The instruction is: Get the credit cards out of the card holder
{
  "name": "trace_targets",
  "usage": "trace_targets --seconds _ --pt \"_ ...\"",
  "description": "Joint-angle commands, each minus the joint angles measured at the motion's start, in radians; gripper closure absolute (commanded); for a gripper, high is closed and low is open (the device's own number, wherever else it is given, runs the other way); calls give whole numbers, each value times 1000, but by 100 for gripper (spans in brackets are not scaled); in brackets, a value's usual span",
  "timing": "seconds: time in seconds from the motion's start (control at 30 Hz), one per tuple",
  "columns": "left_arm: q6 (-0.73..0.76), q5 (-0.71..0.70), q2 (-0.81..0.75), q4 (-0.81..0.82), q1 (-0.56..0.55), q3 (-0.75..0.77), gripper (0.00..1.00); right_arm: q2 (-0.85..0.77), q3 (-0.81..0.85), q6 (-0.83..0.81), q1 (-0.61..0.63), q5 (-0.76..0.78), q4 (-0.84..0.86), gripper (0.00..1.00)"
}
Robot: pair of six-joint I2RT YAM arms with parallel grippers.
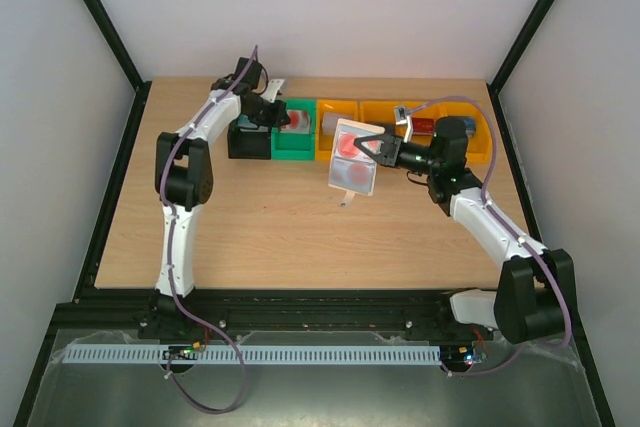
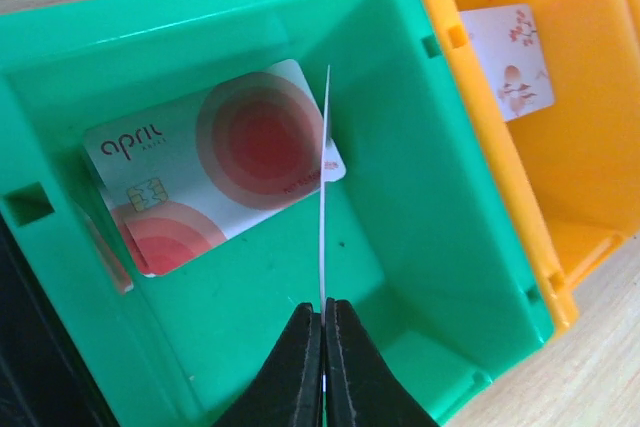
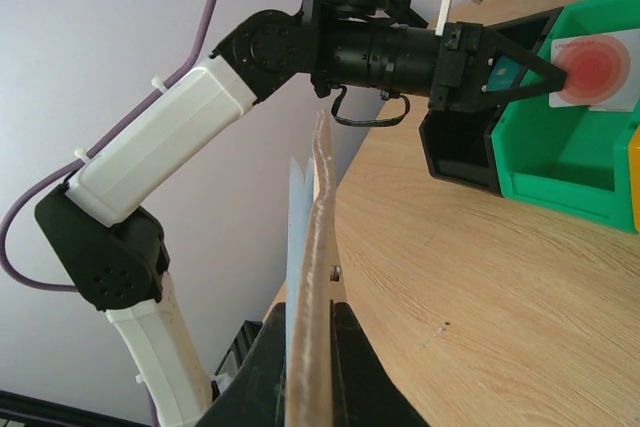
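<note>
My right gripper [image 1: 374,148] is shut on the card holder [image 1: 352,173] and holds it open above the table's middle. Red-patterned credit cards [image 1: 347,143] show through its sleeves. In the right wrist view the holder [image 3: 316,247] is edge-on between the shut jaws of that gripper [image 3: 322,315]. My left gripper [image 2: 323,309] is shut on a thin white card [image 2: 325,187], seen edge-on over the green bin [image 2: 430,237]. Its face shows a red circle [image 3: 592,71]. Another card with red circles [image 2: 215,167] lies in that bin. The left gripper [image 1: 283,119] sits at the back of the table.
A black bin [image 1: 248,141] stands left of the green bin [image 1: 294,145]. Orange bins [image 1: 470,142] line the back right. The nearest orange bin [image 2: 560,187] holds a white card with red flowers [image 2: 506,61]. Black frame posts rise at both sides.
</note>
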Motion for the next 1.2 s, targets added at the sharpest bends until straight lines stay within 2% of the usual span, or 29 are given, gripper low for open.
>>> trace_targets --seconds 0.0,0.2,0.53,0.77,0.83,1.0,1.17 --pt "-22 -1 45 -19 -5 71 98 14 43 -8 -7 -23 9 98" --pt "-29 27 87 -16 -8 109 98 17 44 -10 -6 -25 4 98" --pt "-43 -64 131 -7 -9 171 97 5 45 -15 -7 -30 1 98" --pt "1 -216 126 62 -25 190 86 -16 37 -14 -6 -28 -2 98" --pt "20 -268 120 78 -33 190 80 -20 36 -17 -6 -31 -3 98" --pt "111 -332 96 120 -62 186 71 -22 37 -16 -6 -40 -1 98" --pt "154 -422 57 156 -77 187 67 -32 34 -11 -6 -44 4 99"
